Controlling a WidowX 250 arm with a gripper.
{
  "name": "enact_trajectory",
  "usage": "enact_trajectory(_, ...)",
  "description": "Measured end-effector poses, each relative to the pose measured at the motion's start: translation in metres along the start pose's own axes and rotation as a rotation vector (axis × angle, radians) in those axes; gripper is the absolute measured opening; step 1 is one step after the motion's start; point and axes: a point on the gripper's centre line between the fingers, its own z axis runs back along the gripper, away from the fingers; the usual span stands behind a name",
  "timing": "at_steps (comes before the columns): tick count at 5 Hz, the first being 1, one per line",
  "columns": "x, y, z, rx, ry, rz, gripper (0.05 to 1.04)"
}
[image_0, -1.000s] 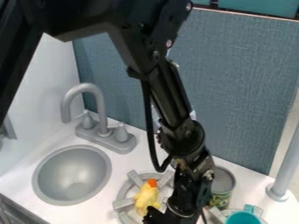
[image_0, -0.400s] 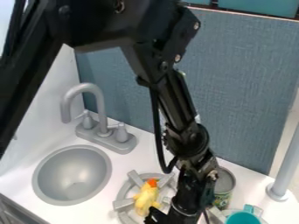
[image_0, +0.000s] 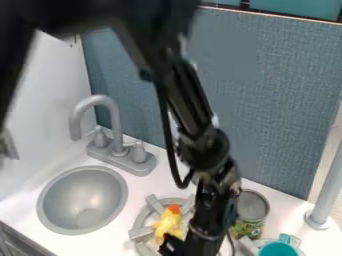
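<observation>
End effector (image_0: 176, 248) hangs near one toy (image_0: 168, 224), one can (image_0: 253, 211).

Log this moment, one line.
gripper: beside yellow orange-topped toy | toy: on gray burner | can: upright, image-right of gripper | teal cup: image lower right | faucet: behind gray sink

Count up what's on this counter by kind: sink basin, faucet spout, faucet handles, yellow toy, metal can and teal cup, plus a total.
Sink basin: 1
Faucet spout: 1
Faucet handles: 2
Yellow toy: 1
Metal can: 1
Teal cup: 1
Total: 7
</observation>
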Motion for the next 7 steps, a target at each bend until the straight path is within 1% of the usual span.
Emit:
enact_trajectory(1,-0.015,-0.028,0.025,0.056,-0.071,-0.064,0.493)
enact_trajectory(2,-0.015,-0.069,0.026,0.044,-0.096,-0.181,0.493)
enact_trajectory(3,-0.008,-0.106,0.014,0.054,-0.08,-0.293,0.493)
enact_trajectory(4,0.001,-0.122,0.001,0.092,-0.047,-0.36,0.493)
enact_trajectory(5,0.009,-0.122,-0.004,0.125,-0.03,-0.366,0.493)
enact_trajectory(6,0.016,-0.122,-0.005,0.143,-0.038,-0.374,0.493)
enact_trajectory(7,0.025,-0.117,-0.006,0.131,-0.05,-0.374,0.493)
